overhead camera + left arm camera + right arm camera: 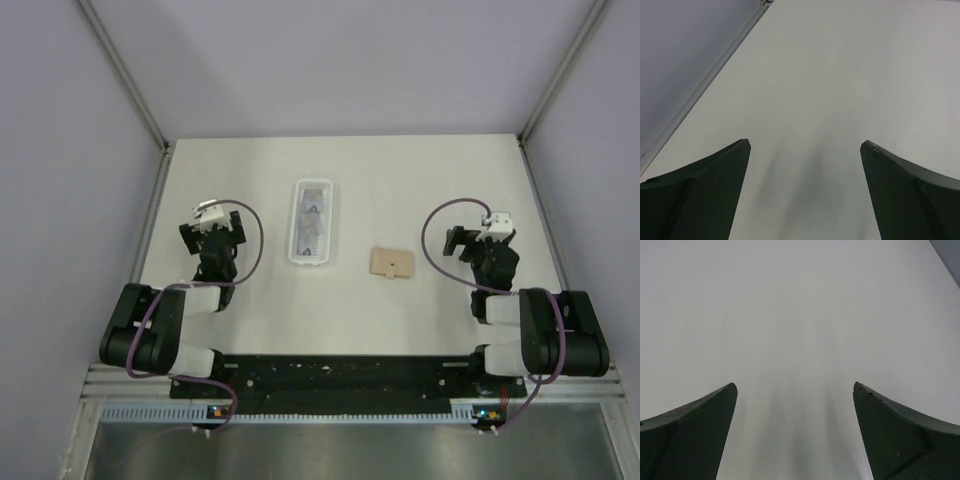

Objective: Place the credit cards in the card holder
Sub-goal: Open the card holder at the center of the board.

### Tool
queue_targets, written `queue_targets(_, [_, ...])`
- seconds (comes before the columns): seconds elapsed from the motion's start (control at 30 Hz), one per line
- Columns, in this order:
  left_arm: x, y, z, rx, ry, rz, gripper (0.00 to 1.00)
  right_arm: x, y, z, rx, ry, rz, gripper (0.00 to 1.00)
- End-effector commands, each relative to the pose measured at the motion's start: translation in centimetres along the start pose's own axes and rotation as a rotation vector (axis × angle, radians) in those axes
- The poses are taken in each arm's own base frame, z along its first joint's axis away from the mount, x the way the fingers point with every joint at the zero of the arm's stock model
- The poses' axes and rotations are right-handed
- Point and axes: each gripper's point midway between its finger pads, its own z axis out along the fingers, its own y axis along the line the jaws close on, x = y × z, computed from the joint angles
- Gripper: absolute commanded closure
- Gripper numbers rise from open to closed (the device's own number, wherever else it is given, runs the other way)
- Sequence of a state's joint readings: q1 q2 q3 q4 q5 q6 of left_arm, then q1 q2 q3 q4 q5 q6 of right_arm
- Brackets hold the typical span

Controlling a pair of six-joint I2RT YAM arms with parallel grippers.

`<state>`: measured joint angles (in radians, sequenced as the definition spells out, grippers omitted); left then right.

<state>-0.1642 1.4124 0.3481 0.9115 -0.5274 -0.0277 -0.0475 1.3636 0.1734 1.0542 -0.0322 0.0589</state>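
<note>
Table (420, 185): Seen from above, your white table carries everything; its near edge is hidden behind the black mounting bar and both arm bases.
Left arm (150, 330): It is folded low at the table's left side, the wrist pointing away from you. A purple cable loops over it and covers part of the wrist.
Right arm (555, 330): It mirrors the left arm on the right side, and its own purple cable curls across the wrist.
Clear tray (311, 262): This long tray lies lengthwise left of centre, nearer your left arm but well apart from it.
Card holder (392, 263): The tan holder lies flat and looks closed, just right of the tray and between the two arms. Its tab and a tiny dot are barely readable at this size. Neither wrist camera catches it.
Credit cards (311, 220): The pale, dark-marked cards sit inside the clear tray. You cannot count them through the plastic, and no stripe can be made out.
Left fingers (705, 195): They are spread wide with nothing between them, above bare table. Only the tips show, and the bottom edge of the view cuts off the rest.
Right fingers (900, 435): They are likewise parted and hold nothing, with bare table and soft shadow below. They are cropped the same way.
</note>
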Motion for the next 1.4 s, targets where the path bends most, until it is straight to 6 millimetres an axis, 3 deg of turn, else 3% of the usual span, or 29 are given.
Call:
queue_targets(0.0, [-1.7,-0.3,0.5,0.001,-0.048,-0.029,0.01,-2.3,0.7,0.8,-0.027,-0.067,-0.014,0.01])
queue_targets(0.47, [-1.9,-0.3,0.4,0.001,-0.062,-0.030,0.01,-2.2,0.7,0.9,-0.026,-0.066,-0.014,0.01])
queue_targets(0.63, [-5.1,1.6,-2.7,-0.156,-0.136,-0.036,0.01,-4.0,-3.0,0.5,0.230,-0.023,0.080,0.01])
queue_targets(0.67, [-6.5,1.7,-2.9,-0.174,-0.140,-0.069,0.02,-4.4,-3.6,0.5,0.276,0.020,0.102,0.01])
queue_targets(0.73, [-6.5,0.8,-3.1,-0.146,-0.035,-0.139,0.01,-5.2,-3.6,0.7,0.316,0.086,0.183,0.01])
queue_targets(0.97, [-5.1,-0.2,-3.7,-0.165,0.237,-0.130,0.01,-5.8,0.3,0.8,0.191,0.307,0.351,0.01])
queue_targets(1.1, [-4.8,-2.8,-4.5,-0.016,0.314,-0.162,0.05,-4.6,4.9,0.0,-0.014,0.448,0.482,0.02])
queue_targets(1.2, [-5.2,-5.6,-6.1,0.165,0.365,-0.220,0.12,-3.3,6.8,-1.2,-0.085,0.514,0.567,0.10])
queue_targets(1.37, [-5.6,-8.6,-8.6,0.326,0.396,-0.268,0.20,-0.9,9.0,-3.8,-0.158,0.608,0.678,0.26])
